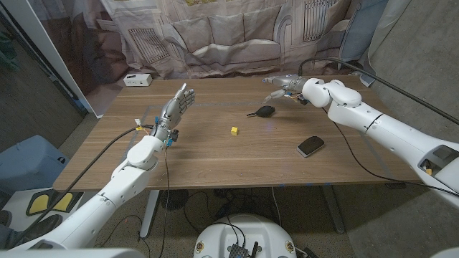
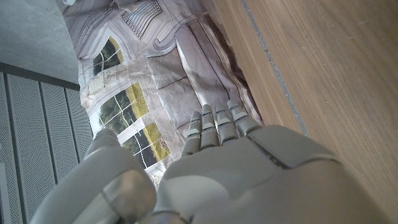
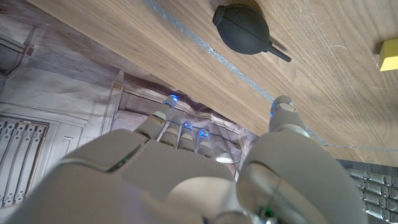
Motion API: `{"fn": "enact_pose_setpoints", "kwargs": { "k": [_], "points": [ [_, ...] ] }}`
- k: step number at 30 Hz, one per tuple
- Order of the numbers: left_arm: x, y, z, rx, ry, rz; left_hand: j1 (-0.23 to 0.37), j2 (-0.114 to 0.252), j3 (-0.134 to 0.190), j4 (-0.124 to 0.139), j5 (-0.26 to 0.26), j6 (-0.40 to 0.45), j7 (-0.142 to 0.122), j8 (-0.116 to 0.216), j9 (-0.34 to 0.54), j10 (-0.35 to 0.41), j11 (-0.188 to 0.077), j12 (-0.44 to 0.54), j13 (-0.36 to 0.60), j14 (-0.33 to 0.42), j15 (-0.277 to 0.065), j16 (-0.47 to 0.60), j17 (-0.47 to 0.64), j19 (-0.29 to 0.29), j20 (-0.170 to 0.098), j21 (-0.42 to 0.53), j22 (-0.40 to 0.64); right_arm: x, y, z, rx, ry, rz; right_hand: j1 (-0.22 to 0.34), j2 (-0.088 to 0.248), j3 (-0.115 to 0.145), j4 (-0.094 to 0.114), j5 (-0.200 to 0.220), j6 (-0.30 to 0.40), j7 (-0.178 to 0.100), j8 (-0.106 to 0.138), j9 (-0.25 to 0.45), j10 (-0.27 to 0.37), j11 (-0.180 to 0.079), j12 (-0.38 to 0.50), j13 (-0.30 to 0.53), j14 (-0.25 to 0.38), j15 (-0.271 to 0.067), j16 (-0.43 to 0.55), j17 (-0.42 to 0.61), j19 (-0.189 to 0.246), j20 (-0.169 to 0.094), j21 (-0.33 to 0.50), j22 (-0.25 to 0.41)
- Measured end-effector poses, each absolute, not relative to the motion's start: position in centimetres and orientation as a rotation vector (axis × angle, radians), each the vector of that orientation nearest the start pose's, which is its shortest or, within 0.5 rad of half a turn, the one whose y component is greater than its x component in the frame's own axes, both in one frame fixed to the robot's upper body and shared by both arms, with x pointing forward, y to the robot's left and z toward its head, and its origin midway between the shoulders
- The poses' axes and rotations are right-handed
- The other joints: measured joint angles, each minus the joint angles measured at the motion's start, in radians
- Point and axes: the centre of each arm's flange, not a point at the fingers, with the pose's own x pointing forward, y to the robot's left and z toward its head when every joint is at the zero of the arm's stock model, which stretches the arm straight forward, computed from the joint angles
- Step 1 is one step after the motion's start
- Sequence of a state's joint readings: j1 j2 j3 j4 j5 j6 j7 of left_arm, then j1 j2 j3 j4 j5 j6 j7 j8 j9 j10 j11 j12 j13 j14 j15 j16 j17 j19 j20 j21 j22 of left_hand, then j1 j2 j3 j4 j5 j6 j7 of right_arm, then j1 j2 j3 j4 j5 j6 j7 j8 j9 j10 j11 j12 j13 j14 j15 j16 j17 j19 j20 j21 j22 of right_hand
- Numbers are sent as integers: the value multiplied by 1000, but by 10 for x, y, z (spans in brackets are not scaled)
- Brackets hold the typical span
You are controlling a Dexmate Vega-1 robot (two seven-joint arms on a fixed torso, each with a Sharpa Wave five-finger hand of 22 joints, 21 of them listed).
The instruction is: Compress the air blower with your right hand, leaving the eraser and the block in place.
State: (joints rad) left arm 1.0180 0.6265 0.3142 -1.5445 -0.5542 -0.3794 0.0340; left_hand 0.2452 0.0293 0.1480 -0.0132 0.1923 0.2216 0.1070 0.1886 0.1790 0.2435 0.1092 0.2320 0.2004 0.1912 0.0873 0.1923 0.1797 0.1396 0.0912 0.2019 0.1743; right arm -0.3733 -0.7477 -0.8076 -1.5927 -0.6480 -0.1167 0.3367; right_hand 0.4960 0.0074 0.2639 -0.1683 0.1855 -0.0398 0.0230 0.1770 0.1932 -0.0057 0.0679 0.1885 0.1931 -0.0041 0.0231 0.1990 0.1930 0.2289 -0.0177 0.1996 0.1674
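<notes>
1. One air blower [image 1: 264,111], a dark rubber bulb with a thin nozzle, lies on its side on the wooden table [image 1: 215,161], past the middle towards the far edge. In the right wrist view the air blower [image 3: 242,30] rests just beside a pale strip of tape [image 3: 211,53] that runs across the boards.
2. The right hand [image 1: 283,86] hovers beyond the blower, near it but apart, fingers spread and holding nothing. In the right wrist view the right hand [image 3: 205,168] shows its palm with small blue lights at the fingers.
3. One small yellow block [image 1: 234,130] sits near the table's centre, on the near side of the blower and clear of it. The right wrist view catches it at the picture's edge [image 3: 389,55].
4. One eraser [image 1: 310,146], a flat dark oblong with a pale rim, lies towards the robot's right, nearer the front edge and well apart from both blower and block.
5. The left hand [image 1: 176,106] is raised over the left part of the table, fingers straight and apart, empty. The left wrist view shows the palm of the left hand [image 2: 236,168].
6. One small white box [image 1: 137,79] stands at the far left corner.
7. The table is brown wood grain. Behind it hangs a cloth backdrop [image 1: 229,32] printed with a building's front and windows, and the floor beside the table is grey.
</notes>
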Motion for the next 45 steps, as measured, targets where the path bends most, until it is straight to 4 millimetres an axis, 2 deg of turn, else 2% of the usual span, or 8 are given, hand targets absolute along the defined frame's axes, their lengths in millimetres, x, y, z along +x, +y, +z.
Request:
{"fn": "enact_pose_setpoints", "kwargs": {
  "k": [3, 4, 10, 15, 19, 31, 37, 45],
  "points": [
    [589, 295, -26, 84, -730, -209, 5, 5, 0, 0, 0, 0, 0, 0, 0, 0, 0, 0, 0, 0, 0, 0, 0, 0, 0, 0, 0, 638, -187, 114, -1760, -527, 131, 17, -1, 3, -3, 0, -4, -4, 0, 0, 0, -1, 0, 0, 0, 0, 0, 0, 10, 5, 0, 0],
    [590, 295, -27, 84, -729, -209, 5, 5, 0, 0, 0, 0, 0, 0, 0, 0, 0, 0, 0, 0, 0, 0, 0, 2, -2, 0, 0, 638, -187, 114, -1765, -524, 131, 23, -8, 6, -6, 0, -6, -6, 4, 0, 3, -10, 0, 0, 1, -1, 0, 0, 11, 3, 0, 0],
    [590, 294, -27, 81, -728, -209, 5, 5, 3, -2, 0, 5, 5, 0, 0, 0, 0, 0, 0, 0, 0, 0, 0, 5, -5, 0, 0, 640, -184, 114, -1788, -513, 134, 76, -26, 17, -17, 7, -7, -7, 12, 1, 17, -24, 8, 0, 35, -13, 12, 0, 56, 5, 5, 0],
    [590, 294, -28, 80, -726, -210, 5, 5, 3, -2, 0, 5, 5, 0, 0, 0, 0, 0, 0, 0, 0, 0, 0, 5, -5, 0, 0, 642, -181, 112, -1807, -502, 139, 103, -35, 20, -13, 7, -7, -7, 16, 5, 35, -34, 8, 0, 44, -11, 12, 0, 63, -2, 5, 0],
    [590, 293, -28, 80, -725, -213, 5, 5, 3, -2, 0, 5, 5, 0, 0, 0, 0, 0, 0, 0, 0, 0, 0, 5, -5, 0, 0, 644, -179, 110, -1818, -494, 144, 109, -40, 20, -13, 11, -7, -7, 23, 5, 35, -34, 12, 0, 44, -11, 12, 0, 70, 5, 5, 0],
    [591, 292, -28, 79, -725, -219, 5, 5, 0, -5, 0, 5, 6, 0, 0, 3, 3, 0, 0, 4, 4, 0, 0, 5, -5, 0, 0, 653, -174, 105, -1826, -461, 177, 129, -50, 24, -9, 11, -7, -7, 23, 5, 40, -29, 12, 0, 49, -5, 12, 0, 77, 5, 4, 0],
    [590, 292, -28, 79, -725, -221, 5, 5, 0, -5, 0, 11, 0, 0, 0, 3, 3, 0, 0, 4, 4, 0, 0, 5, -5, 0, 0, 657, -172, 103, -1824, -449, 197, 135, -45, 31, -8, 11, -1, -1, 25, 5, 45, -23, 12, 0, 54, -11, 12, 0, 83, 0, 4, 0],
    [589, 292, -27, 83, -722, -227, 5, 5, 0, -5, 0, 11, 0, 0, 0, 9, -2, 0, 0, 4, 4, 0, 0, 5, -5, 0, 0, 662, -168, 101, -1827, -447, 220, 162, -47, 39, -8, 11, 22, -10, 31, 5, 54, -32, 12, 0, 74, -9, 16, 0, 98, 2, 4, 0]
  ]
}}
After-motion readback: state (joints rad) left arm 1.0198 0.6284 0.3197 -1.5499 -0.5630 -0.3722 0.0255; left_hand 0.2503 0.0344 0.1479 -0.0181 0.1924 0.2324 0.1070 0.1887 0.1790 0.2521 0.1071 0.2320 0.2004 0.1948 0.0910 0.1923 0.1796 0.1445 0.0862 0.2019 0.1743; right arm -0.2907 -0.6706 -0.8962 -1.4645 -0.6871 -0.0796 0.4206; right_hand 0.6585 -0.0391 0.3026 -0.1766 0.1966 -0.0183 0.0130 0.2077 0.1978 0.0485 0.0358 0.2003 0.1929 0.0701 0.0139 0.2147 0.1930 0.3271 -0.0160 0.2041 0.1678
